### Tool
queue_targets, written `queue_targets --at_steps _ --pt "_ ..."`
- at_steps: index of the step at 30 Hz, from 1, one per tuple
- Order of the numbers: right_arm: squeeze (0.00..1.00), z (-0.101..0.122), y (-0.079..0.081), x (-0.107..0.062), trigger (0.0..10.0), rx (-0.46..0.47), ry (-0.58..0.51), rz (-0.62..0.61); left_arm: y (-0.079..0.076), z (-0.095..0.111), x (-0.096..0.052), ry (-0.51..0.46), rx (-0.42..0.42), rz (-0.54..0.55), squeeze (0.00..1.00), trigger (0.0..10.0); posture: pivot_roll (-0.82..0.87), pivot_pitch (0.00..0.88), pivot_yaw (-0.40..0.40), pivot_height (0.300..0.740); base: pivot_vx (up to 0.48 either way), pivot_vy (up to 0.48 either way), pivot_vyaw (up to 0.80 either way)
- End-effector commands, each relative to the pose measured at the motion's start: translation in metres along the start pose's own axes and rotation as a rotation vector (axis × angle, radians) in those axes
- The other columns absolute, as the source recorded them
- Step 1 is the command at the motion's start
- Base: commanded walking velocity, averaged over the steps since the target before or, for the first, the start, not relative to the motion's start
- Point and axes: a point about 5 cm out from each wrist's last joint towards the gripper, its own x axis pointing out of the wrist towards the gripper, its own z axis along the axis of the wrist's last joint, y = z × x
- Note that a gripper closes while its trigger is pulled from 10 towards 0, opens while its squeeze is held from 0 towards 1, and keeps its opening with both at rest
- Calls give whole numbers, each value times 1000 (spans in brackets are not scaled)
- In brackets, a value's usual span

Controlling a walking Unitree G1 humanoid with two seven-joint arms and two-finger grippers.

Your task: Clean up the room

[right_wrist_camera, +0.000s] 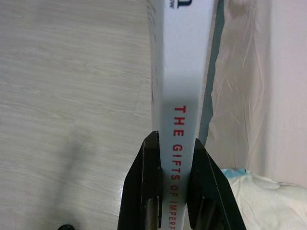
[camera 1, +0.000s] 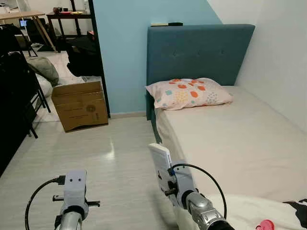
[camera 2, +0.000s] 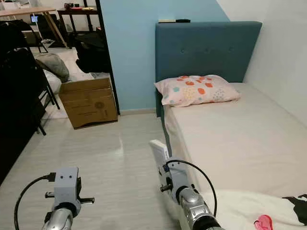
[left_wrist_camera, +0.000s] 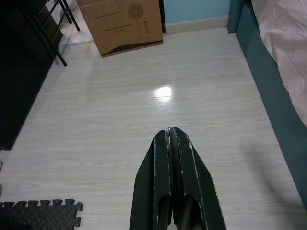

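Right pincer [right_wrist_camera: 169, 191] clamps the white book [right_wrist_camera: 180, 72] upright by its spine, bed [camera 1: 240, 139] just right, headboard shelf [camera 1: 165, 24] far ahead; left pincer [left_wrist_camera: 173, 143] closed, idle.

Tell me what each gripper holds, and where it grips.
Right gripper clamps a white book across its spine, near the middle. Left gripper is shut, holding nothing.
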Motion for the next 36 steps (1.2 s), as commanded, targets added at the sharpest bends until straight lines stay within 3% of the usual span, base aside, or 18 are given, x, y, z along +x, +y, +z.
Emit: queue_targets --at_steps 1,7,19,26,36 --pt "0 5 0 2 10000 -21 -21 -3 4 -4 0 13 5 15 0 10000 25 0 -29 740 0 0 0" --pt "0 3 -2 2 10000 -62 14 -10 2 -6 0 27 1 28 0 10000 24 0 -37 740 0 0 0" --pt "0 2 0 2 10000 -55 15 -8 -2 -6 -1 29 -14 10 0 10000 18 0 -33 740 0 0 0" --pt "0 -2 1 2 10000 -52 23 -10 -5 -5 0 28 -5 -19 0 10000 17 0 -29 740 0 439 0" --pt "0 -3 0 1 10000 -46 31 -12 -6 -6 0 42 8 -32 0 10000 19 0 -29 740 0 0 0"
